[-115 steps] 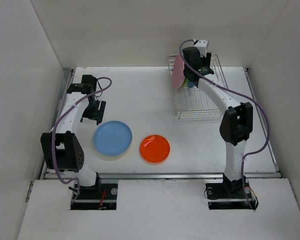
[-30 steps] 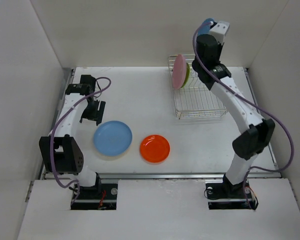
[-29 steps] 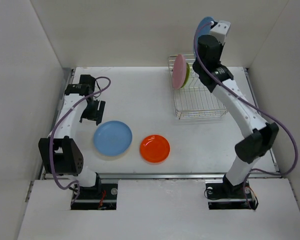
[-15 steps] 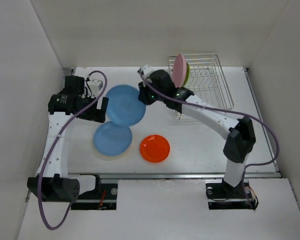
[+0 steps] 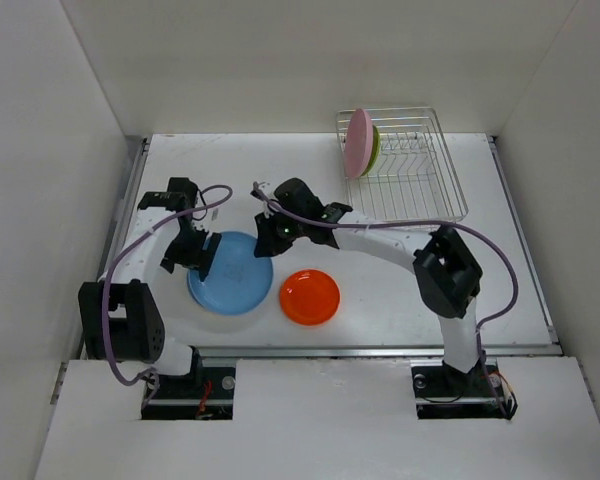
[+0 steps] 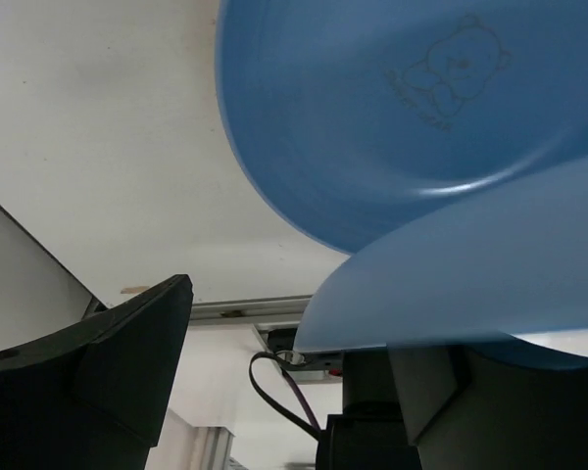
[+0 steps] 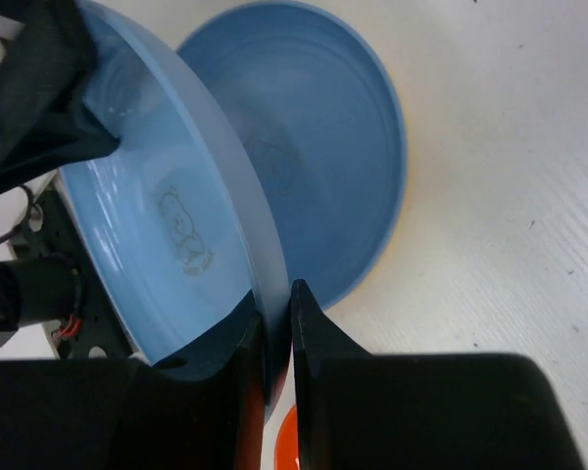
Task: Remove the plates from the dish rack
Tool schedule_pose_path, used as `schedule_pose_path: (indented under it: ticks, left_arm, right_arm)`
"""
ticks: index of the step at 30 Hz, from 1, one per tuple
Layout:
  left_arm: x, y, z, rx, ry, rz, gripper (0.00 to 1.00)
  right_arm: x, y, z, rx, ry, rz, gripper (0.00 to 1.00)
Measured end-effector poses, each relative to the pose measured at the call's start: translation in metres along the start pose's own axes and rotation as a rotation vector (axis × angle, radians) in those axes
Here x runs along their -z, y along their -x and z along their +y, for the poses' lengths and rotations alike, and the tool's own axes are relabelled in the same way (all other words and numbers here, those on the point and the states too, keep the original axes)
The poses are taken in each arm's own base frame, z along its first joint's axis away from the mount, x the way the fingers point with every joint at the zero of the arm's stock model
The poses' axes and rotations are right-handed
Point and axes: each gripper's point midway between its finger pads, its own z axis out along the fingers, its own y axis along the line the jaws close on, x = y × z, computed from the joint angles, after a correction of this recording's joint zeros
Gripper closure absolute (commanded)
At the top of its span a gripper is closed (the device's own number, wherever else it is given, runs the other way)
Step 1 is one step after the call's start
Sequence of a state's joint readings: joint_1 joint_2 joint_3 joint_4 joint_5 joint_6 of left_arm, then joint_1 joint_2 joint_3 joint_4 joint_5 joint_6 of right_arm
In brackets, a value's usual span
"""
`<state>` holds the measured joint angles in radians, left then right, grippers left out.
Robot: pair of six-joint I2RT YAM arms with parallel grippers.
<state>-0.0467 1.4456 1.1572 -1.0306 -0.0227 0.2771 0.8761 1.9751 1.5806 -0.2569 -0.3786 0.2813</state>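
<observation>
The tilted blue plate (image 7: 167, 196) is held over the left-centre of the table (image 5: 280, 170). Its rim is pinched between the narrowly set fingers of the right gripper (image 7: 275, 299). It is leaned steeply, and its hollow face, marked with a bear outline, is turned toward the left gripper (image 5: 202, 258). Directly beneath it, a flat blue plate (image 7: 318, 147) is laid hollow side up on the table; whether the 2 touch cannot be told. The left gripper's fingers are spread wide, and in the left wrist view a blue rim is seen passing between them, unclamped.

An orange plate (image 5: 310, 297) is laid flat just to the right of the blue pair. At the far right corner the dish rack (image 5: 420, 180) is set, with 1 pink plate (image 5: 357, 142) and 1 lime green plate (image 5: 376, 148) stood on edge at its left end, faces turned left and right.

In all, 5 plates, 1 rack and 2 arms are counted. The table is white and matte, enclosed by plain white walls (image 5: 280, 60) on 3 sides, with a metal rail (image 5: 330, 351) along the near edge.
</observation>
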Motion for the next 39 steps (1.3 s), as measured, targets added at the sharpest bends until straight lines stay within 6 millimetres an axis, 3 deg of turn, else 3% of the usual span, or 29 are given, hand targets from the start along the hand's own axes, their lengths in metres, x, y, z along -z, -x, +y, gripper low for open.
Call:
schedule_pose_path:
  ticks: [5, 7, 8, 9, 12, 20, 23, 28, 32, 35, 37, 39]
  left_arm:
    - [-0.002, 0.004, 0.007, 0.026, 0.039, -0.016, 0.26]
    - [0.001, 0.005, 0.008, 0.032, 0.047, -0.034, 0.26]
    - [0.003, 0.006, 0.008, 0.034, 0.05, -0.046, 0.25]
    - [0.007, 0.006, 0.009, 0.037, 0.054, -0.063, 0.25]
    - [0.022, 0.008, 0.011, 0.043, 0.068, -0.114, 0.23]
    - [0.037, 0.007, 0.015, 0.051, 0.095, -0.154, 0.22]
    - [0.04, 0.006, 0.015, 0.056, 0.098, -0.158, 0.21]
    - [0.053, 0.007, 0.018, 0.081, 0.124, -0.205, 0.21]
    - [0.063, 0.007, 0.025, 0.122, 0.169, -0.247, 0.2]
    - [0.065, 0.008, 0.029, 0.144, 0.194, -0.262, 0.19]
    - [0.066, 0.009, 0.031, 0.152, 0.204, -0.267, 0.19]
    - [0.066, 0.009, 0.032, 0.157, 0.21, -0.271, 0.19]
  right_arm:
    - [-0.028, -0.013, -0.018, -0.059, -0.014, 0.044, 0.99]
    - [-0.038, -0.017, -0.022, -0.077, -0.017, 0.056, 0.91]
    - [-0.041, -0.02, -0.023, -0.088, -0.018, 0.063, 0.82]
    - [-0.043, -0.022, -0.024, -0.1, -0.016, 0.069, 0.6]
    - [-0.047, -0.022, -0.025, -0.118, -0.022, 0.071, 0.33]
    - [-0.043, -0.008, -0.033, -0.089, -0.151, 0.043, 0.15]
    - [-0.03, -0.004, -0.042, -0.067, -0.262, 0.029, 0.12]
    - [0.021, 0.025, -0.058, -0.049, -0.478, -0.059, 0.07]
    - [0.093, 0.083, -0.084, -0.094, -0.615, -0.234, 0.1]
    - [0.166, 0.139, -0.134, -0.176, -0.759, -0.421, 0.37]
    - [0.214, 0.161, -0.174, -0.238, -0.868, -0.521, 0.59]
    - [0.258, 0.165, -0.216, -0.308, -0.978, -0.586, 0.61]
